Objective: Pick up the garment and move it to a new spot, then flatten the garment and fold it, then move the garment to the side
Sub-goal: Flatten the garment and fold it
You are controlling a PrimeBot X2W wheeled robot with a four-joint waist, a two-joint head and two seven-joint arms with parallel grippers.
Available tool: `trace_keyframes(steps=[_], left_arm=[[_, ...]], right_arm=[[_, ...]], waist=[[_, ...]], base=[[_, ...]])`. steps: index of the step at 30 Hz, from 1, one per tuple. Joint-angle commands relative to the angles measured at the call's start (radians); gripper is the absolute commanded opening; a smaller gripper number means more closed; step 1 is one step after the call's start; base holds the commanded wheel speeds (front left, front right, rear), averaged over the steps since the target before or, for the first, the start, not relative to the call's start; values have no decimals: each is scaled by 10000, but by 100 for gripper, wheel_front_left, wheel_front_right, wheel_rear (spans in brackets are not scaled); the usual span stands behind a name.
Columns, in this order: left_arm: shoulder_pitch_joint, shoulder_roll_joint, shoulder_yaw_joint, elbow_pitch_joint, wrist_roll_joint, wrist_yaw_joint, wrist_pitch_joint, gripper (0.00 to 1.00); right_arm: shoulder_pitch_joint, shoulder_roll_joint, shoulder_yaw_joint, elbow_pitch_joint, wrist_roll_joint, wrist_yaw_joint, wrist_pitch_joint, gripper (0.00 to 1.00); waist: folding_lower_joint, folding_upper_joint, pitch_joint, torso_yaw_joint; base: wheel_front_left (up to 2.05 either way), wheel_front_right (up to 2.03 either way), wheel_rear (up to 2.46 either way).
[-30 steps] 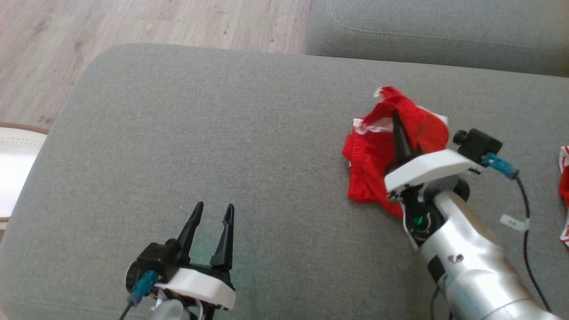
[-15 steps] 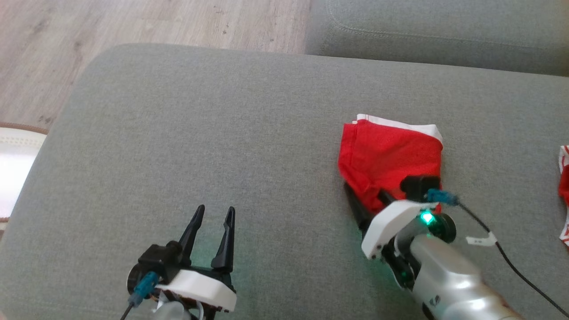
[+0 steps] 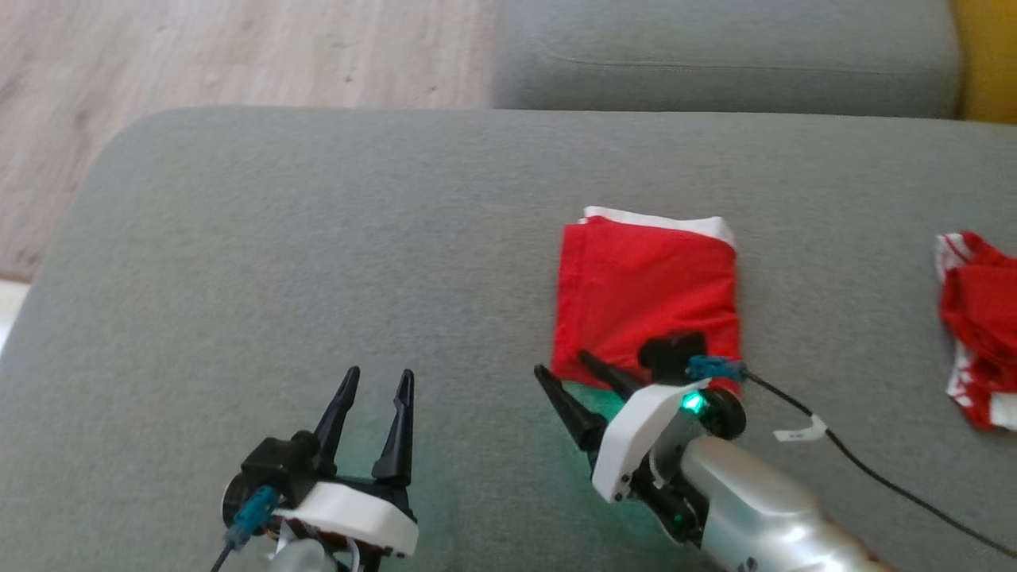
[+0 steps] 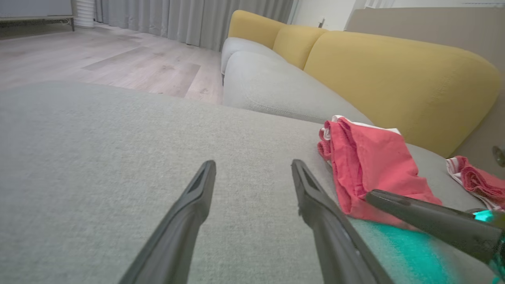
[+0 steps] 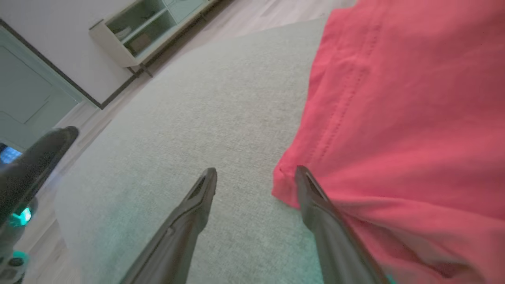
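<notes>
Hovering low over the grey seat, the left gripper stands with its fingers spread and nothing between them, well apart from the work. Just beyond it, the right gripper is likewise released, with jaws wide. One finger is at the near-left corner of the garment and the other over bare seat; no fabric is gripped. The garment, red with a white band along its far edge, lies folded into a neat rectangle right of the seat's middle. Farther right, a second red cloth sits crumpled, well apart. Wooden floor shows beyond the seat. Only the move aside appears left, and there lies the risk: a pinch taking the top layer alone, or a finger snagging the corner hem, would likely pull the fold open. A drag across the weave could bunch it.
</notes>
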Motion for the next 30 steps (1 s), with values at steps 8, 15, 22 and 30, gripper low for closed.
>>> trace_keyframes(steps=[8,15,22,30], left_arm=[[-261,37,767,-1163,76,4,-80,100],[-185,37,1075,-2159,8,54,-80,100],[30,37,1166,-2737,78,47,-80,100],[315,37,1218,-2633,72,27,-80,100]], right_arm=[[-461,-1155,-748,-803,-581,77,-1247,100],[380,-1558,-4296,-2378,-2851,77,-1289,100],[2836,-782,-7864,-5244,-5834,77,-1292,100],[4139,-190,-8504,-6055,-6859,77,-1293,100]], waist=[[0,0,-213,-1140],[0,0,-209,-1692],[0,0,-151,-2027],[0,0,-95,-2083]], base=[[0,0,0],[0,0,0],[0,0,0],[0,0,0]])
